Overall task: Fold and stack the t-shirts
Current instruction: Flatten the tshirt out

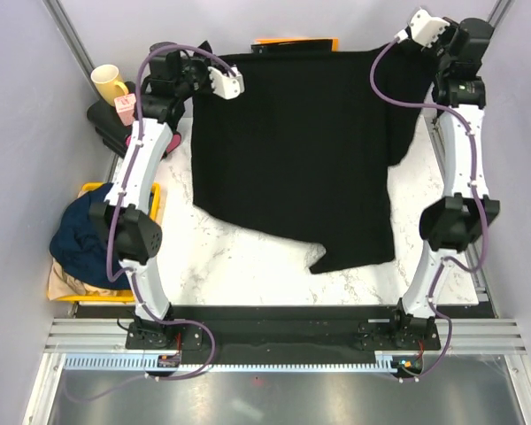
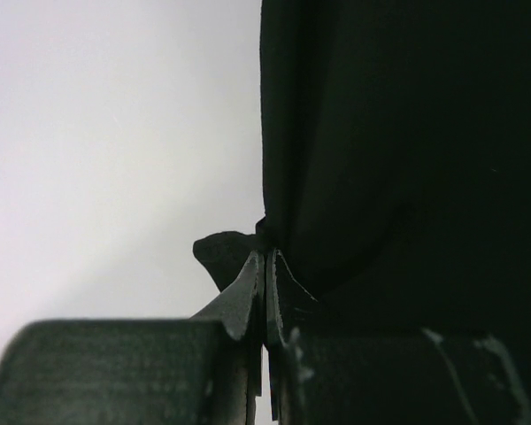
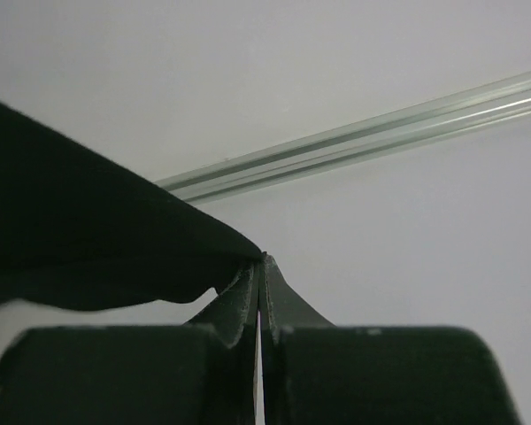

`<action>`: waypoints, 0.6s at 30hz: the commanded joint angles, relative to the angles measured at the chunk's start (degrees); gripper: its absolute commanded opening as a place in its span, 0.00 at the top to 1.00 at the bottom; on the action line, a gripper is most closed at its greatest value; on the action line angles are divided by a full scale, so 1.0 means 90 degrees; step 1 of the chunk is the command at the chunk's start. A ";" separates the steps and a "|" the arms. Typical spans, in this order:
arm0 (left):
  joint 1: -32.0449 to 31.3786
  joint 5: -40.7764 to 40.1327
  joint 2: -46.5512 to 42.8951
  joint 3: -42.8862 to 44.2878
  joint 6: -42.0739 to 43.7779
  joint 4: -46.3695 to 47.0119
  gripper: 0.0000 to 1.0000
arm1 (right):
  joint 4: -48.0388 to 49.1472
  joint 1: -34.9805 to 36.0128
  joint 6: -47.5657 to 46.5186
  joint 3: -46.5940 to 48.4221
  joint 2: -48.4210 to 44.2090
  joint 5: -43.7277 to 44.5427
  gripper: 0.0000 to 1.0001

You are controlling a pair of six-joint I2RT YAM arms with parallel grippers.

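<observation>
A black t-shirt [image 1: 292, 150] is stretched between my two grippers at the far side of the table, and its lower part drapes onto the marble top. My left gripper [image 1: 203, 64] is shut on the shirt's top left corner. In the left wrist view the cloth [image 2: 407, 133] hangs to the right of the shut jaws of the left gripper [image 2: 267, 258]. My right gripper [image 1: 396, 42] is shut on the top right corner; the cloth [image 3: 71, 221] runs off to the left from that gripper [image 3: 264, 262]. A navy t-shirt [image 1: 81, 237] lies bundled over a tan t-shirt [image 1: 66, 285] in a bin on the left.
The yellow bin [image 1: 156, 199] stands at the table's left edge. A yellow cup [image 1: 108, 81] and a dark object [image 1: 106, 124] are at the back left. The binder's orange back [image 1: 296, 42] shows behind the shirt's top edge. Grey walls close in both sides.
</observation>
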 commanded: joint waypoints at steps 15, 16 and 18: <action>-0.0557 -0.1578 -0.0660 -0.0468 0.0585 0.5808 0.98 | 0.4061 -0.1436 -0.0298 0.0023 -0.1587 0.0221 1.00; -0.0528 -0.1705 -0.0798 -0.0801 0.0497 0.5944 0.98 | 0.4109 -0.1436 -0.0209 -0.1161 -0.1863 0.0162 1.00; -0.0459 -0.1706 -0.1294 -0.2249 0.0486 0.6304 0.98 | 0.4081 -0.1416 -0.0082 -0.2417 -0.2664 -0.0022 1.00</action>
